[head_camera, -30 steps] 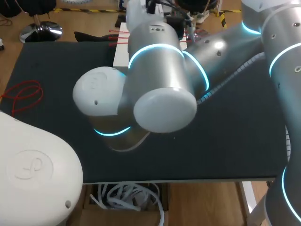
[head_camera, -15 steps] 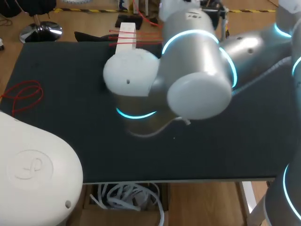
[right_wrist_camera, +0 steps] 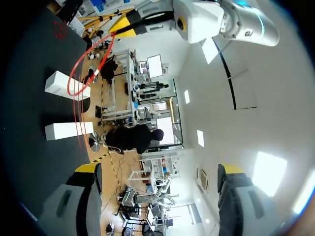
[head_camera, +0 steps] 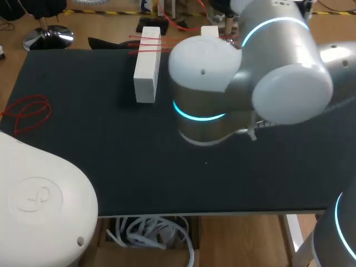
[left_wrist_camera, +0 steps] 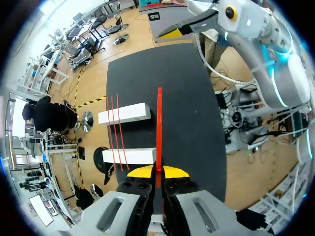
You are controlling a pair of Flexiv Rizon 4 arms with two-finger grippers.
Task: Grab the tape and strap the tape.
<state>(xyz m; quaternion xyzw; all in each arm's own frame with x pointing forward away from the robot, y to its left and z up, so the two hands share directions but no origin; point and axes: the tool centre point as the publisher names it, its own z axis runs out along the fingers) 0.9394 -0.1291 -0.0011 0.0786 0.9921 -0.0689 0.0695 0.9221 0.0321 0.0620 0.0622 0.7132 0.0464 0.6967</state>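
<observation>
In the left wrist view my left gripper (left_wrist_camera: 158, 172) is shut on a red tape (left_wrist_camera: 159, 123) that runs straight out ahead of its yellow tips. Below it two white blocks (left_wrist_camera: 124, 113) (left_wrist_camera: 129, 156) lie on the black table, with thin red straps (left_wrist_camera: 115, 132) across both. My right gripper (right_wrist_camera: 158, 169) stands wide open with nothing between its fingers. Ahead of it the right wrist view shows the left gripper (right_wrist_camera: 123, 24) holding the red tape (right_wrist_camera: 81, 64) as a loop over the blocks (right_wrist_camera: 64, 84). In the head view one block (head_camera: 146, 64) is plain; the other (head_camera: 209, 31) is half hidden by my right arm (head_camera: 250, 72).
A loose red strap (head_camera: 28, 111) lies coiled at the table's left edge. My left arm's white housing (head_camera: 39, 206) covers the front left corner. The black tabletop (head_camera: 111, 156) is bare between the blocks and the front edge.
My right arm has swung to the right across the head view, uncovering the nearer white block and the red straps over it. The coiled strap at the left has not moved.
</observation>
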